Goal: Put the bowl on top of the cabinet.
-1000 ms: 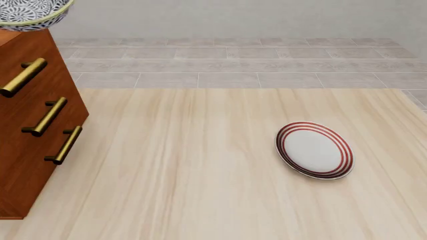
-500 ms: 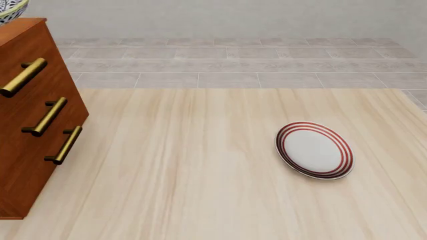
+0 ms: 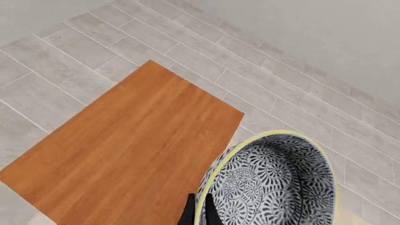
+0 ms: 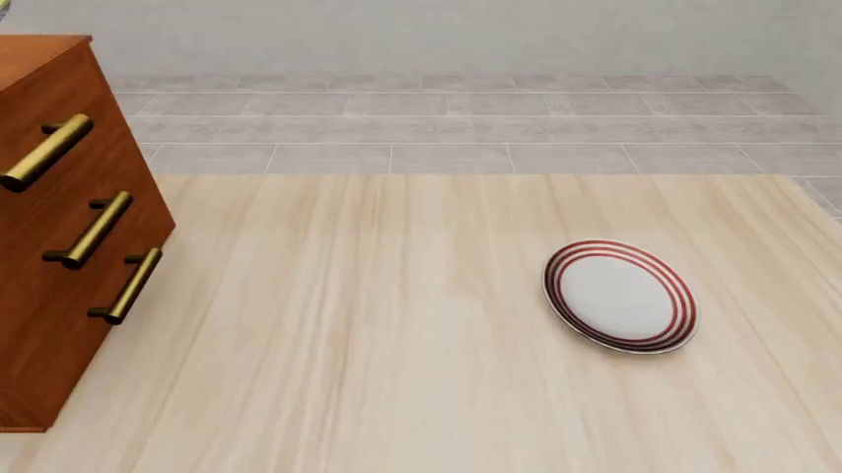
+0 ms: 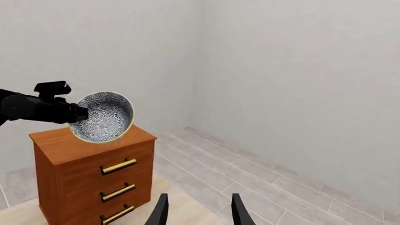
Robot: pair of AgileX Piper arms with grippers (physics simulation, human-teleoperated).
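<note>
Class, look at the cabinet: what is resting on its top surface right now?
Nothing rests on the cabinet. Its top shows bare wood; the left gripper holds the bowl tilted above it. The bowl covers part of the top.

a: bowl (image 3: 275,187) colours?
b: dense black-and-white floral swirls inside and out, thin pale yellow-green rim.
a: cabinet (image 4: 66,227)?
b: reddish-brown wood with visible grain, top more orange in the left wrist view. three brass bar handles (image 4: 89,230).
a: plate (image 4: 618,296)?
b: white centre, red concentric rings round the edge.
a: table (image 4: 394,374)?
b: pale beige wood, streaky grain.
a: the rest?
b: floor (image 4: 460,128) light grey tiles with pale seams, wall (image 5: 300,70) plain off-white. left gripper (image 3: 197,213) and right gripper (image 5: 198,211) fingers black.
</note>
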